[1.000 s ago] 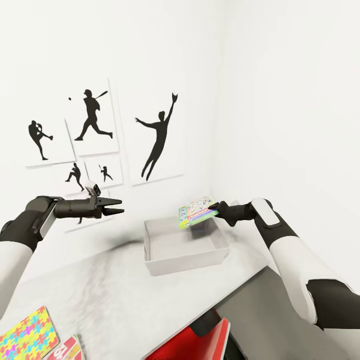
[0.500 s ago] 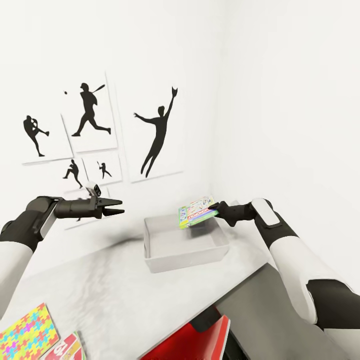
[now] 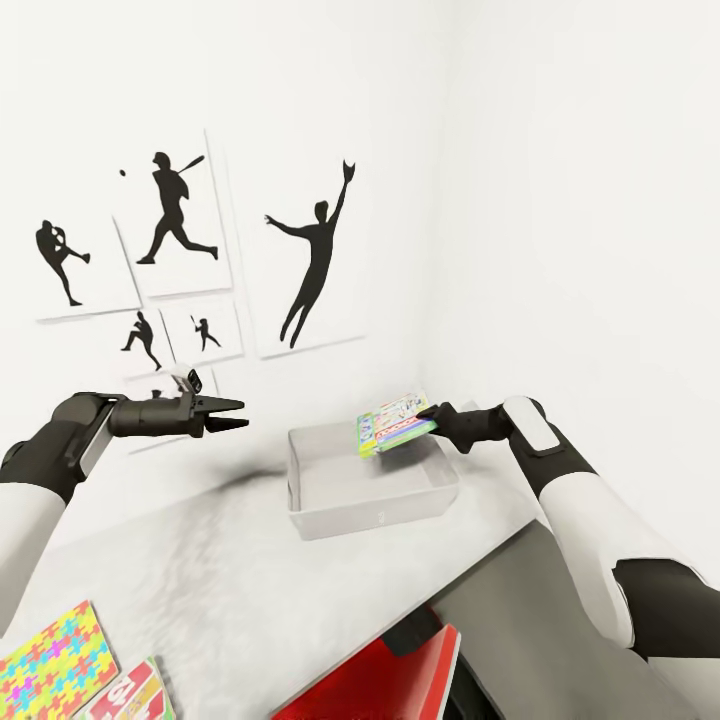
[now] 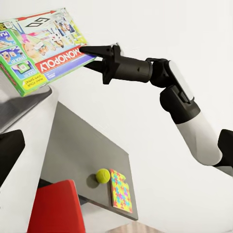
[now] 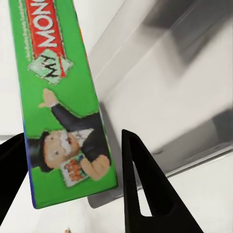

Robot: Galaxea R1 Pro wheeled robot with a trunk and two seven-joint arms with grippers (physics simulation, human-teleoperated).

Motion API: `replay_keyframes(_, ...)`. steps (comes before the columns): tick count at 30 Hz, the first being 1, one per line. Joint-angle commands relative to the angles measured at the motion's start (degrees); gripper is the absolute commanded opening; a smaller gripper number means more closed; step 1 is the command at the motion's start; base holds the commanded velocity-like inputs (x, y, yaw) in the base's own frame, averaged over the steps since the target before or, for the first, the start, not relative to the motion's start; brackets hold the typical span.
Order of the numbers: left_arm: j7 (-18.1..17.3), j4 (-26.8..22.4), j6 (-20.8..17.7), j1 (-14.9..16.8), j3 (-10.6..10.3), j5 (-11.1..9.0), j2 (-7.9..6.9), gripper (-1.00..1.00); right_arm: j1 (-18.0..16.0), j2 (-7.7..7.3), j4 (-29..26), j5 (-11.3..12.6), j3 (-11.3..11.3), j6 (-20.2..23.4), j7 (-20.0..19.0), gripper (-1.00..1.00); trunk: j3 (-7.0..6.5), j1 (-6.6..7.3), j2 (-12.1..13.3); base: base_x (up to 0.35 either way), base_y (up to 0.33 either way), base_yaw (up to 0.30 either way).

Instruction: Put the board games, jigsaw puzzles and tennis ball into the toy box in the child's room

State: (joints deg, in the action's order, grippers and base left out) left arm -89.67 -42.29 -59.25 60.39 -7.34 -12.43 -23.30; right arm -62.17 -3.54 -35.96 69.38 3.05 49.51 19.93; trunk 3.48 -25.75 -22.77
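Note:
My right gripper (image 3: pixel 430 412) is shut on one edge of a green Monopoly board game (image 3: pixel 395 422), holding it tilted in the air over the far right part of the toy box (image 3: pixel 375 515). The toy box is a light grey open bin on the pale table (image 3: pixel 250 570) near the room's corner. In the right wrist view the board game (image 5: pixel 63 97) sits between my fingers with the toy box (image 5: pixel 170 97) interior beneath. My left gripper (image 3: pixel 232 413) hovers open and empty to the left of the bin. A jigsaw puzzle (image 3: pixel 50 660) and the SKIP BO board game (image 3: pixel 130 695) lie at the table's near left.
The left wrist view shows a tennis ball (image 4: pixel 102 175) and a second jigsaw puzzle (image 4: pixel 121 191) on the lower dark grey section. A red chair (image 3: pixel 390 680) stands against the table's front edge. White walls meet close behind the bin.
The whole head view has shifted, so the wall pictures and the bin sit slightly higher in the picture. Both arms keep their pose, with the board game still gripped.

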Motion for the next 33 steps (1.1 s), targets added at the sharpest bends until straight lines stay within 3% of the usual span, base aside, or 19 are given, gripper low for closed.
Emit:
replay_keyframes(1,-0.33,0.01,-0.61,0.08,-0.22,0.01,-0.07,1.00,-0.06,-0.07,-0.07,0.66,0.29,-0.03,0.54,-1.00,0.24,-0.04,-0.15,0.000,0.000,0.000)
replay_keyframes(33,-0.33,0.01,-0.69,0.25,0.22,-0.13,-0.18,1.00,-1.51,0.11,-0.16,0.75,0.20,0.49,0.60,-1.00,3.26,-0.04,-0.15,0.000,0.000,0.000)
